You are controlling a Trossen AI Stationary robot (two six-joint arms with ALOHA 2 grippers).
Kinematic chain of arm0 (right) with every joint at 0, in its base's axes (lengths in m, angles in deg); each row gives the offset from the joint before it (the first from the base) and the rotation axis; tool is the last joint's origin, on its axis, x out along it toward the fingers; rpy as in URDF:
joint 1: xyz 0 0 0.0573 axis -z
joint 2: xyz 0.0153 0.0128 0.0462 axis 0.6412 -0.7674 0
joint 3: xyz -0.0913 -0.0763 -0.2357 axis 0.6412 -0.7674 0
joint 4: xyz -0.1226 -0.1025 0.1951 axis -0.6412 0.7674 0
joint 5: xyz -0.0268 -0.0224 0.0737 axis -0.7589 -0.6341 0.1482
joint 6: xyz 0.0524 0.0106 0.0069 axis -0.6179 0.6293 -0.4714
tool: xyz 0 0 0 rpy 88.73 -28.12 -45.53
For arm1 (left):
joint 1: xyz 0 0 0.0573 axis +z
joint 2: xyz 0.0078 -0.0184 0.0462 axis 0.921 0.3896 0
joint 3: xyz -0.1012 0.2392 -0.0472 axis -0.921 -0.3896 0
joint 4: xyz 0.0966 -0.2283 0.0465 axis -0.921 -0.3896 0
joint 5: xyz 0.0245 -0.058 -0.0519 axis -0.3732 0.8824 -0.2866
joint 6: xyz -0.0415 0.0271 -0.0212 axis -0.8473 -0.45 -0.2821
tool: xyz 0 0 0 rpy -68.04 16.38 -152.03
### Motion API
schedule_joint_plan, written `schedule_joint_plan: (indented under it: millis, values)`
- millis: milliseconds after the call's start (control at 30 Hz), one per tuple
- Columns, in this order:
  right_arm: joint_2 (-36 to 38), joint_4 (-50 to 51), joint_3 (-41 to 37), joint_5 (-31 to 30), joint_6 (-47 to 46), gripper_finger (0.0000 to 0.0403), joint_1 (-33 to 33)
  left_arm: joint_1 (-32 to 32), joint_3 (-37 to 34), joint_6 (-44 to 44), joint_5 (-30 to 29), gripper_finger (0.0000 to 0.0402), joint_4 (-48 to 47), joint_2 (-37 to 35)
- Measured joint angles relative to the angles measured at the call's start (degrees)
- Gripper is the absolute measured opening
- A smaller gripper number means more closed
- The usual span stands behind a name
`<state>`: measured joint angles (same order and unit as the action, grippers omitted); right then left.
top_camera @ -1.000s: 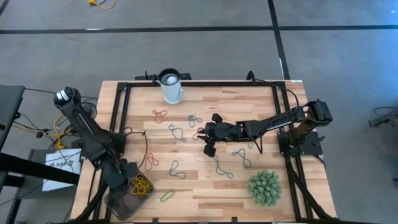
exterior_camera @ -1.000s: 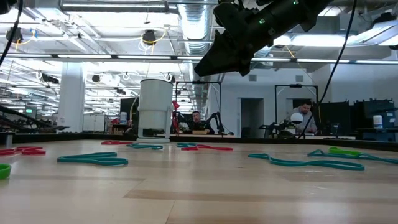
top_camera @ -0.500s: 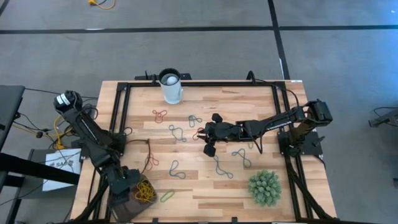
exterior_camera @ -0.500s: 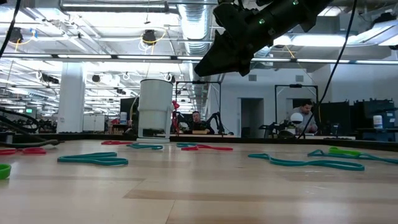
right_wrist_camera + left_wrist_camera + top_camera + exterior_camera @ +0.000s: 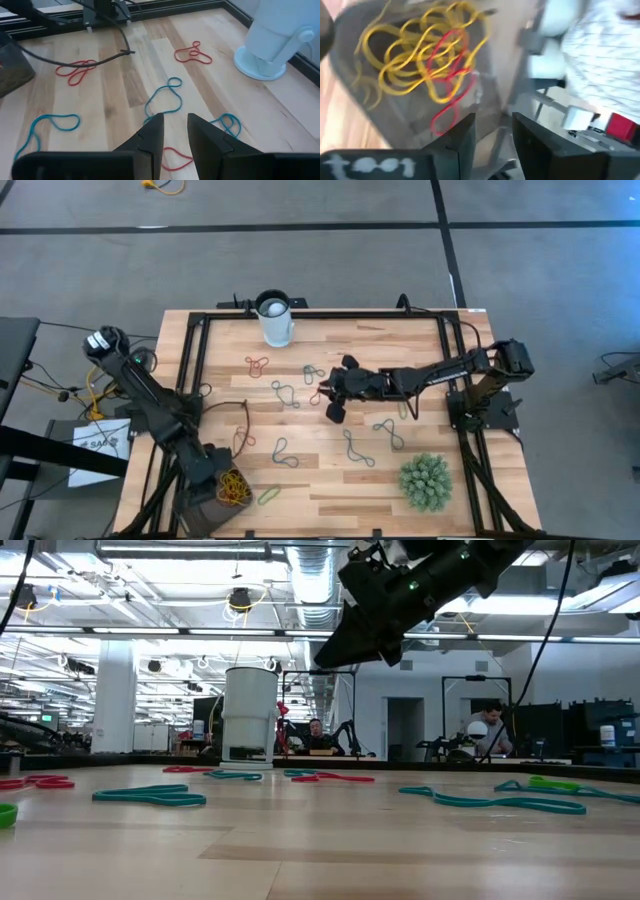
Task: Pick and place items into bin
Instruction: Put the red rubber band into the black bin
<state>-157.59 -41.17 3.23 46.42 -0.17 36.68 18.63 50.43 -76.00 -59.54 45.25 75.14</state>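
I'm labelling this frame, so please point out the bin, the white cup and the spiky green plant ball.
bin (image 5: 198,502): high view, its dark wall beside the yellow bands.
white cup (image 5: 275,318): high view, middle of the cup.
plant ball (image 5: 425,481): high view, centre of the spikes.

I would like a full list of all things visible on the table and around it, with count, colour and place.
bands: many, red, blue, green, loose over the table's middle
banded pile: yellow with one red, inside the bin
bin: one, brownish-grey, front-left corner
cup: one, white, back edge
plant ball: one, green, front right
table: one, light wood with a black frame
people: two, far behind, in the low view
left gripper: open, over the bin
right gripper: open, above the middle bands
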Motion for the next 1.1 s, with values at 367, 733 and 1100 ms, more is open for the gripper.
schedule_joint_plan:
  millis: [367,733,1100]
  values:
    - [0.00,-0.09,0.00,0.02,0.02,0.0082,-0.02,8.29,16.16,15.93,-14.08,0.0084,-28.55,-4.86]
    - [0.00,-0.17,0.00,0.02,-0.02,0.0082,-0.02,24.07,25.79,25.97,-44.84,0.0061,-45.59,-4.87]
    - [0.00,-1.99,0.00,0.02,-0.01,0.0082,-0.02,53.47,25.78,46.98,-43.47,0.0061,-42.32,-4.84]
